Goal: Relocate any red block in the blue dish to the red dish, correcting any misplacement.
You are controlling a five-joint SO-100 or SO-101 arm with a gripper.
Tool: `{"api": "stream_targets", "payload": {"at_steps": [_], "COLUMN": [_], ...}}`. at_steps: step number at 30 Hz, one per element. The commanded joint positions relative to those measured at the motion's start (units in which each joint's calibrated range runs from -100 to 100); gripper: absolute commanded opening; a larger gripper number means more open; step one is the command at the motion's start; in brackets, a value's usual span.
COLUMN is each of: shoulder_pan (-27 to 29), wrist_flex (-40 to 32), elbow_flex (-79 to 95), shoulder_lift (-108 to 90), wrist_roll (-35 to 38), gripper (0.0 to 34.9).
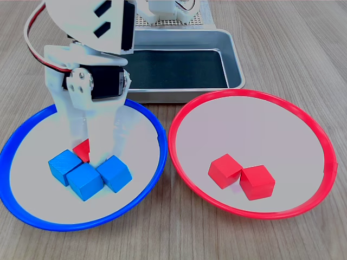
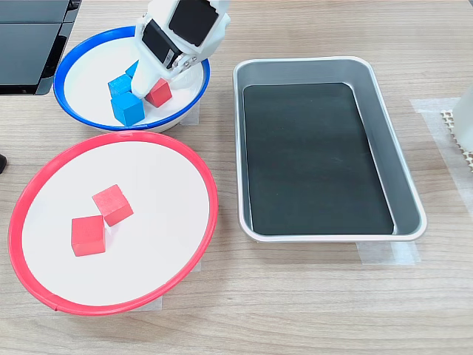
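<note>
A metal tray (image 2: 325,148) with a dark mat (image 2: 314,159) inside sits on the wood-grain tabletop (image 2: 295,310) — at the second exterior view's right. Three blue cubes (image 1: 87,176) huddle together, touching. Two red cubes (image 2: 100,218) lie corner to corner. A dark flat object (image 2: 29,37) fills the second exterior view's top left corner — only partly shown.

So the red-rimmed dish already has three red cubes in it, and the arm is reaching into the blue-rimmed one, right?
Not quite: the red dish holds two red cubes, as both exterior views show. The third, the red block, lies in the blue dish at the gripper, which is indeed reaching in there.
</note>
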Motion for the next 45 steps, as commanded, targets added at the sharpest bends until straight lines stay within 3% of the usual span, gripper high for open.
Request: {"api": "stream_targets", "payload": {"at_steps": [1, 7, 22, 34, 45], "shoulder_pan": [1.0, 0.1, -2.2, -6.1, -16.6], "wrist_flex": [0.0, 1.8, 4.2, 10.9, 12.9], "elbow_flex": [-0.5, -0.7, -1.9, -7.9, -7.9], "shoulder_lift": [0.3, -0.2, -5.7, -14.6, -16.7], "wrist_roll": [0.2, -0.4, -3.0, -3.6, -5.6], "gripper": [9.7, 0.5, 0.4, 0.4, 0.4]}}
